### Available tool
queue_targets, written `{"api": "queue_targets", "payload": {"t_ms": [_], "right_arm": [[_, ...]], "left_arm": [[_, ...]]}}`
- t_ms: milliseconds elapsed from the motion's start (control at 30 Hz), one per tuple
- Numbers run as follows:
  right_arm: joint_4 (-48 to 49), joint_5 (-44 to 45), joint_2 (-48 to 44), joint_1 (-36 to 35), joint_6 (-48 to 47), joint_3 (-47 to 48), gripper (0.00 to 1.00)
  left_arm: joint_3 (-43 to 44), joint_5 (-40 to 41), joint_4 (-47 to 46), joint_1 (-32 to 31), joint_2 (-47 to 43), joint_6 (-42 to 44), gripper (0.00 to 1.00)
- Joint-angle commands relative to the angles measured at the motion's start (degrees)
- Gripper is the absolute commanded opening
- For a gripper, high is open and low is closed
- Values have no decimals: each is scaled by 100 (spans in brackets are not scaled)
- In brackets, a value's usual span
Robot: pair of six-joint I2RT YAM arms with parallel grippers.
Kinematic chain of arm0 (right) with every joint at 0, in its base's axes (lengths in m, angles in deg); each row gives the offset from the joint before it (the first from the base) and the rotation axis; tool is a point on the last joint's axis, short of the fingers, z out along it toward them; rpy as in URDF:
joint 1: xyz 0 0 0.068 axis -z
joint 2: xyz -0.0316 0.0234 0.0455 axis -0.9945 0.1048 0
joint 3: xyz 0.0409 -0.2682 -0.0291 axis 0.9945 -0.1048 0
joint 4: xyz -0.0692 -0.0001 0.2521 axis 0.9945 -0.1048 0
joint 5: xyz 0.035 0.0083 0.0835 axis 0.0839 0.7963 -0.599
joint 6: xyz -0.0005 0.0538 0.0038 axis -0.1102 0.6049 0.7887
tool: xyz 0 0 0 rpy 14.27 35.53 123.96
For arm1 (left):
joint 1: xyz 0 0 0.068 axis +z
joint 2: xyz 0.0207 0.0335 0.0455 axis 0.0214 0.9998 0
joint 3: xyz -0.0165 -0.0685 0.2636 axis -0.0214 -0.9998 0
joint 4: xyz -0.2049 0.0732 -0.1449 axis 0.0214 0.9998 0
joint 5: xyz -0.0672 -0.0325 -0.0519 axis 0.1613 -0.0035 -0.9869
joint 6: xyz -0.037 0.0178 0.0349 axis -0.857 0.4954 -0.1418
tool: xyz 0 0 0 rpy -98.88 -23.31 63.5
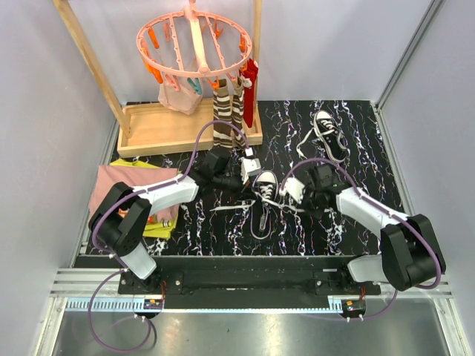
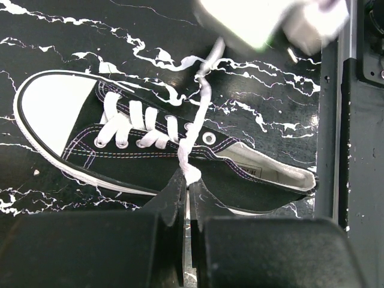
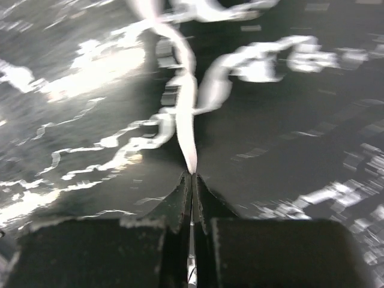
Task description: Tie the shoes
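Tabletop (image 1: 367, 152), black white-veined, between pale walls (image 1: 44, 89); left gripper (image 2: 187, 180), right gripper (image 3: 192, 177) tight on laces (image 2: 199, 114).

I count two small black canvas sneakers with white rubber toe caps, the near sneaker (image 1: 265, 185) and the far sneaker (image 1: 327, 132), each with one long white lace (image 2: 192, 135). There are two black-and-white robot arms, the left arm (image 1: 156, 194) and the right arm (image 1: 367, 208). One black marble-patterned mat (image 1: 356, 119) covers the table. There is one pale wooden rack with a tray base (image 1: 159, 130) and one round pink plastic clip hanger (image 1: 194, 41). From the hanger hang two brown striped socks (image 1: 223, 119), one red cloth (image 1: 251, 85) and one pale pink cloth (image 1: 180, 96). Two folded cloths lie at the side, one dusty pink folded cloth (image 1: 130, 185) and one yellow-green folded cloth (image 1: 159, 228).
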State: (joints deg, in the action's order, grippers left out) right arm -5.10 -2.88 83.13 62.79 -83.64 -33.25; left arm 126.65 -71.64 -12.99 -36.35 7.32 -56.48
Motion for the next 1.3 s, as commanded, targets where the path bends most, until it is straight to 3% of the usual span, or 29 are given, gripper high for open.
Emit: {"api": "queue_targets", "payload": {"t_ms": [0, 200, 433, 733, 867, 1033, 1167, 1267], "right_arm": [[544, 177, -279, 194, 674, 781, 0], [879, -701, 45, 186, 1429, 1712, 0], [976, -1712, 1108, -16, 2527, 2968, 0], [1608, -2187, 1935, -894, 3871, 3603, 0], [1680, -2477, 2103, -966, 4532, 3700, 0], [1408, -2311, 1761, -852, 4349, 3375, 50], [784, -2381, 1488, -431, 4217, 3295, 67], [327, -2486, 1347, -316, 3989, 3234, 70]], "left_arm": [[-82, -228, -158, -21, -336, 280, 0], [-231, -290, -114, -21, -555, 729, 0], [-425, -369, -149, -56, -661, 1063, 0], [-697, -378, -290, -65, -854, 1187, 0], [-724, -378, -307, -74, -881, 1116, 0], [-785, -325, -518, -74, -854, 976, 0], [-811, -281, -772, -74, -828, 782, 0], [-820, -290, -852, -74, -784, 738, 0]]}}
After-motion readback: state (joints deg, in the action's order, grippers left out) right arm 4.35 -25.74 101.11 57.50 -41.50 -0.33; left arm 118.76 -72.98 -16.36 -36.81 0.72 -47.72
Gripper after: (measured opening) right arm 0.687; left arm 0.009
